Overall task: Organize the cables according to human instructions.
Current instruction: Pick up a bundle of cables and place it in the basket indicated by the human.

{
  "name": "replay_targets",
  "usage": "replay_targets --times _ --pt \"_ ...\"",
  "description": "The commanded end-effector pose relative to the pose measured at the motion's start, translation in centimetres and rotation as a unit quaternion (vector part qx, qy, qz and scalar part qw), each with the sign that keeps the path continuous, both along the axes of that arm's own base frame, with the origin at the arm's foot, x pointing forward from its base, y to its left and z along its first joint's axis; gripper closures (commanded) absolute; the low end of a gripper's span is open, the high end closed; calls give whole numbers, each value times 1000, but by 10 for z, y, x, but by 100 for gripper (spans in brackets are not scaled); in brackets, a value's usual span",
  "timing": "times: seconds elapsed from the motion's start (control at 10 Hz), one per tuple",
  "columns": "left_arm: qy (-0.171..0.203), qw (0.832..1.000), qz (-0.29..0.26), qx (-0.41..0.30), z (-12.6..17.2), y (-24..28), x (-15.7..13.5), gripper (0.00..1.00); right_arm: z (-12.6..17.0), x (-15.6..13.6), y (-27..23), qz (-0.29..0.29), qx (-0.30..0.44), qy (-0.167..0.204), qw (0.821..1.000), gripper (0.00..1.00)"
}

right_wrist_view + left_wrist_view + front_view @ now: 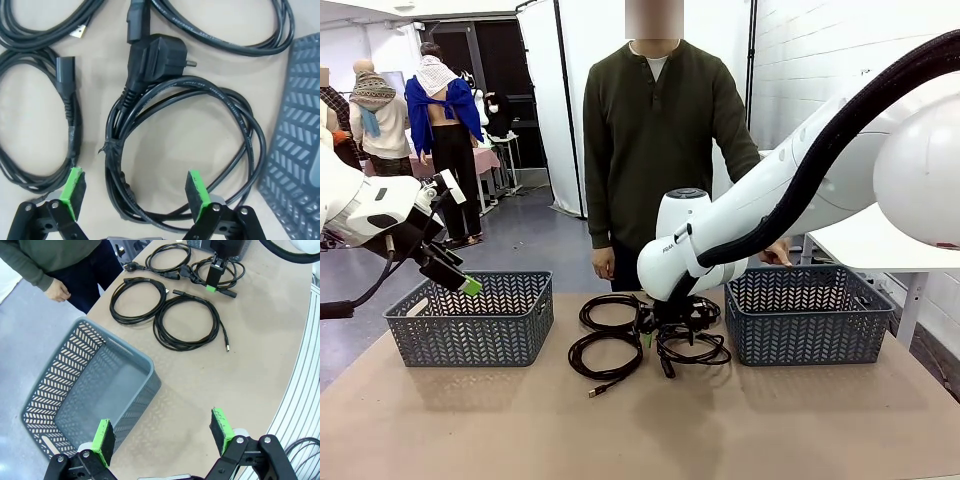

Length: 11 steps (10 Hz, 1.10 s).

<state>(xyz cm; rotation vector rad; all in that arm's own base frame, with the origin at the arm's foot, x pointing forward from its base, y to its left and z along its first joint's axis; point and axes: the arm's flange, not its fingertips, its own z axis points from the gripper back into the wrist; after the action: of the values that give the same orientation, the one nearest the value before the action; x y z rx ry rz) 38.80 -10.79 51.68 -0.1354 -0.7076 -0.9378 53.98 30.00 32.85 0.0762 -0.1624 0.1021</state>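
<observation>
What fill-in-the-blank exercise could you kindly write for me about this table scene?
1. The table holds ___ coiled cables.
2. The right gripper has its jaws ___ over one coil.
3. The left basket is ___.
Missing words: four; open; empty.

The tan table (770,420) in front of me carried two grey lattice baskets and four black cables (157,326), each wound into a flat coil. The left basket (470,320) stood open side up near the far edge. The coils lay close together, two by two, just right of that basket. The right basket (810,315) stood beyond them, farther right, in line with it.
</observation>
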Motion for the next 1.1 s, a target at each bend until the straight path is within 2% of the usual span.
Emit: replay_targets --times 0.0,0.9,1.0 --pt "0 1000 -5 -3 -1 2 1 0 0 8 11 -17 -26 -8 999 0" --pt "0 1000 -5 -3 -1 2 1 0 -17 14 16 -26 -61 1 998 0" --pt "0 1000 -5 -3 -1 2 1 0 -19 15 18 -27 -64 2 998 14"
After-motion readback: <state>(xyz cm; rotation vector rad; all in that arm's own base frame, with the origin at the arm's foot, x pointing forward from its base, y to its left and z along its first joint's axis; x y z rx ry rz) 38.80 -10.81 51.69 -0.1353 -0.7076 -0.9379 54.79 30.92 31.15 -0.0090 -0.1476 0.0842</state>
